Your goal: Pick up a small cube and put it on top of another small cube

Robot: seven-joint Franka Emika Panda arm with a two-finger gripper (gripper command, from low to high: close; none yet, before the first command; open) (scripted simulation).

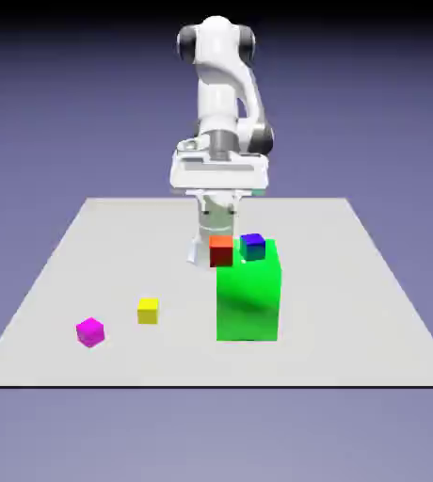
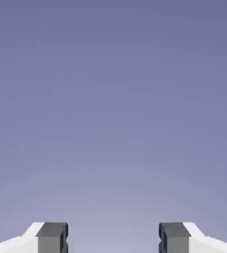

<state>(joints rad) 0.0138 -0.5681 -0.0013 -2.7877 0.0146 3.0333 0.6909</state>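
The small plain yellow cube (image 1: pixel 148 312) sits on the pale grey, flat table (image 1: pixel 352 311), toward the near edge and on the exterior view's left. The white two-finger gripper (image 2: pixel 113 238) is well apart from it: in the exterior view it shows higher up and farther to the right, close in front of the white, dark-jointed robot arm (image 1: pixel 217 89), while the cube lies nearer the camera.

The gripper is open and holds nothing – in the hand view its small dark grey fingertips (image 2: pixel 52 238) stand wide apart at the bottom edge, one on either side, with plain blue-violet backdrop (image 2: pixel 113 113) between and above them.

The small magenta cube (image 1: pixel 90 332) is on the table near the yellow one, farther to the exterior view's left and a little nearer the camera; it is turned so that a corner points toward the viewer. Across from them, right of the yellow cube and apart from it, stands the big bright green block (image 1: pixel 248 306), its top flat. A small blue cube (image 1: pixel 253 248) rests on top of it. A small red cube (image 1: pixel 221 251) shows at the block's upper left corner – whether it touches the block, I cannot tell.
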